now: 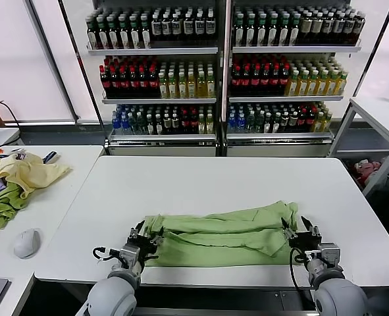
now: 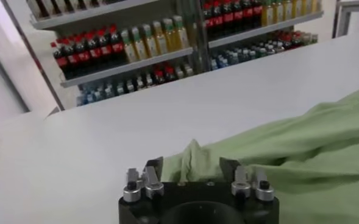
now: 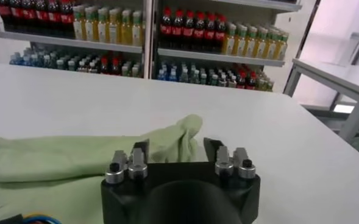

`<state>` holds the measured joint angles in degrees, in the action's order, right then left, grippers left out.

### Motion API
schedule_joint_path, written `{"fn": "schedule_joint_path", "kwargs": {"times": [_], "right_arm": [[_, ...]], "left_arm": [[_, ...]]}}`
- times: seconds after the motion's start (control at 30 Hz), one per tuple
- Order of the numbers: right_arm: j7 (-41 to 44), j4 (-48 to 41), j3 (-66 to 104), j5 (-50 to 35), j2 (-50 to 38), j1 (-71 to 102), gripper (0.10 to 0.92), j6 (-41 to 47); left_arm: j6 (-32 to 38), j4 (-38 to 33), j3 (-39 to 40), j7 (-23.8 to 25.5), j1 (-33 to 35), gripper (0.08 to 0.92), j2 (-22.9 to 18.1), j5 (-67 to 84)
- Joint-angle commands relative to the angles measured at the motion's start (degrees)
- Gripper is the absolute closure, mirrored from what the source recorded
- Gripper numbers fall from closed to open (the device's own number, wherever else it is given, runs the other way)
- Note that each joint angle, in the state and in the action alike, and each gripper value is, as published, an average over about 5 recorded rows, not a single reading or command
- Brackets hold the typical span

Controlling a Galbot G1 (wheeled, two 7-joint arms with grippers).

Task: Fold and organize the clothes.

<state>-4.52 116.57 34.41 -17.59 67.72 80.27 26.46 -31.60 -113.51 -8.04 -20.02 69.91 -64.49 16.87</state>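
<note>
The clothes, one light sage-green shirt (image 1: 222, 234), lie folded into a long band across the near half of the white table (image 1: 220, 178). My left gripper (image 1: 141, 234) stands open at the shirt's left end, a bunched fold of cloth (image 2: 194, 159) lying loose between its spread fingers (image 2: 154, 166). At the right end my right gripper (image 1: 299, 230) is open too, with the shirt's corner (image 3: 173, 139) resting between its fingers (image 3: 140, 150) without being pinched. The collar, buttons and printed patch are hidden in the folds.
A side table on the left holds a pale yellow garment (image 1: 26, 170), a darker green one (image 1: 2, 207) and a grey mouse (image 1: 27, 242). Shelves of bottles (image 1: 220, 66) stand behind the table. Another white table (image 1: 382, 115) is at the far right.
</note>
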Motion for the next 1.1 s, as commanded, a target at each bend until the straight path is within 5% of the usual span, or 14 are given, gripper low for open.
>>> {"fn": "schedule_joint_path", "kwargs": {"times": [0.03,0.2,0.33,0.73,1.1], "right_arm": [[-0.1,1.9,0.3,0.7,0.3,2.2,0.229,-0.3],[0.0,2.1,0.5,0.6,0.1,2.5,0.203,-0.5],[0.0,2.0,0.6,0.4,-0.2,2.3,0.203,-0.5],[-0.1,2.3,0.3,-0.4,-0.5,1.6,0.203,-0.3],[-0.2,3.5,0.8,-1.3,-0.9,1.7,0.203,-0.4]], "left_arm": [[0.3,5.0,-0.1,-7.6,0.6,0.249,-9.0,-2.4],[-0.3,6.9,-0.2,-8.4,0.8,0.182,-10.1,-2.0],[-1.0,7.2,-0.3,-8.3,1.2,0.217,-10.3,-0.8],[-1.7,6.3,-2.6,-7.4,1.8,0.558,-8.1,5.1],[-1.4,2.1,-13.6,-6.4,3.2,0.848,1.8,7.0]]}}
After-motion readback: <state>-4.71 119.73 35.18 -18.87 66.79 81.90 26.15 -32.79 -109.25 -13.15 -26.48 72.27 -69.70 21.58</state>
